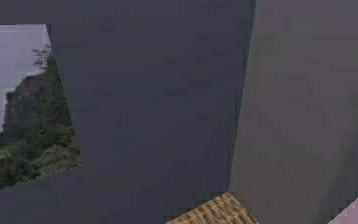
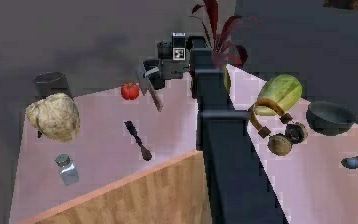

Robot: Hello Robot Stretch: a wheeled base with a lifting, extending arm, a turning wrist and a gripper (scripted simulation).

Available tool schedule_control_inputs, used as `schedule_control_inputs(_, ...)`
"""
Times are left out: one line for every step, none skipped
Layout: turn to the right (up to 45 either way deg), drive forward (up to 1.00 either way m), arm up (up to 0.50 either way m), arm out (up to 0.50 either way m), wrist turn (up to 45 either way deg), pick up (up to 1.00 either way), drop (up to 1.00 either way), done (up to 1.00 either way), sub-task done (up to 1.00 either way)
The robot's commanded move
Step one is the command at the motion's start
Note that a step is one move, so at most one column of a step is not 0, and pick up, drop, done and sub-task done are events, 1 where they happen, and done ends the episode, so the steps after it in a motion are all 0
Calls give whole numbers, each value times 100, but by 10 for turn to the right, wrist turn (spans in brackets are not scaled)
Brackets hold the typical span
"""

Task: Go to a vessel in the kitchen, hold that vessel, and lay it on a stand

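In the arm side view I see the arm running up from the bottom edge, just right of centre, over a pink counter. The gripper sits upper centre, near a red round thing on the counter. I can't tell the jaw state, or whether it holds anything.

The vessel is a dark bowl at the frame's right, on the counter, well apart from the gripper and across the arm from it. A spoon lies just below it.

On the left are a pale lump, possibly bread, a dark utensil and a small shaker. A red-leaved plant is at top centre.

The forward view has a dark wall with a window at left.
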Motion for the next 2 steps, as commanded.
schedule_control_inputs(0, 0, 0, 0, -450, 0, 0, 0, 0)
schedule_control_inputs(0, 0, 0, 0, -450, 0, 0, 0, 0)
